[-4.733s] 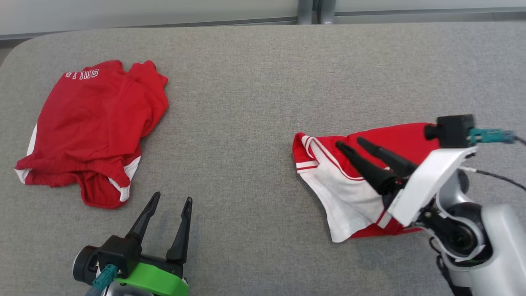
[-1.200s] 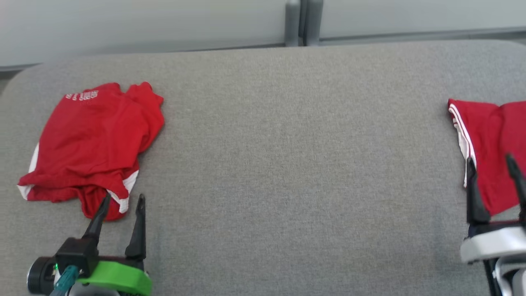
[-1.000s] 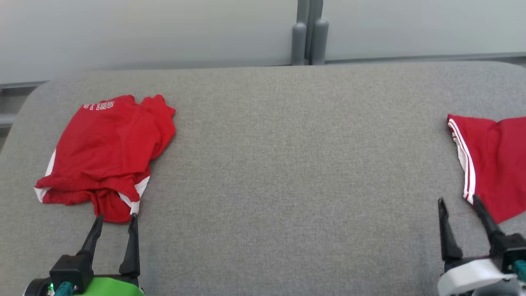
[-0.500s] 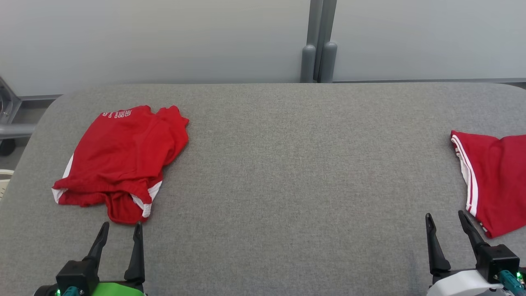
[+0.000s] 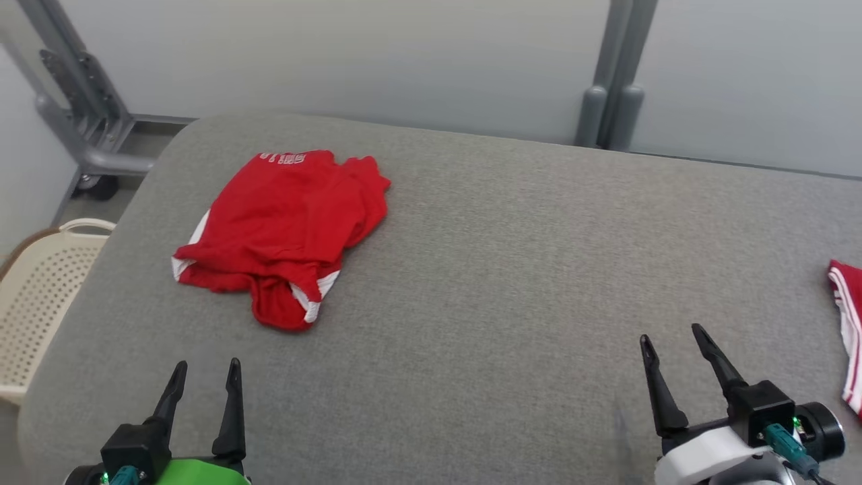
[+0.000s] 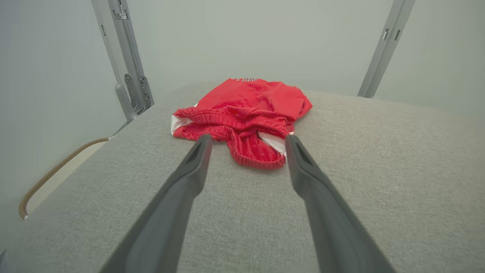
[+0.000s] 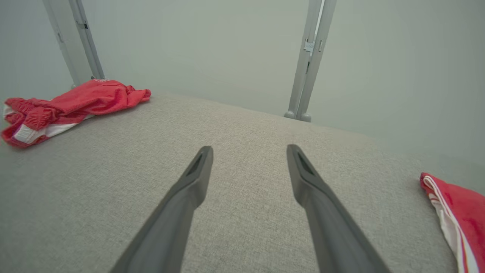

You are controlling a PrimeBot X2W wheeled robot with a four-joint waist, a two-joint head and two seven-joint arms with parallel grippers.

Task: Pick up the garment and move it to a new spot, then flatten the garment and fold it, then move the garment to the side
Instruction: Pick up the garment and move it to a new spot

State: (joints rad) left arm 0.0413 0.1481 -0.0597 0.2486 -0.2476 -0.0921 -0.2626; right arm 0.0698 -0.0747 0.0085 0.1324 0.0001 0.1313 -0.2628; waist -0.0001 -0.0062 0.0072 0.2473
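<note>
a crumpled red garment (image 5: 283,222) is laid at the far left of the grey table (image 5: 505,269), a striped red garment (image 5: 850,316) at its right edge. the left gripper (image 5: 207,364) and right gripper (image 5: 671,333) are held spread and empty.

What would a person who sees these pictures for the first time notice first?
The crumpled red garment with white trim stands out most, on the left part of the grey table. A second red and white garment lies at its right side. In front, the left gripper and right gripper hover open and empty.
</note>
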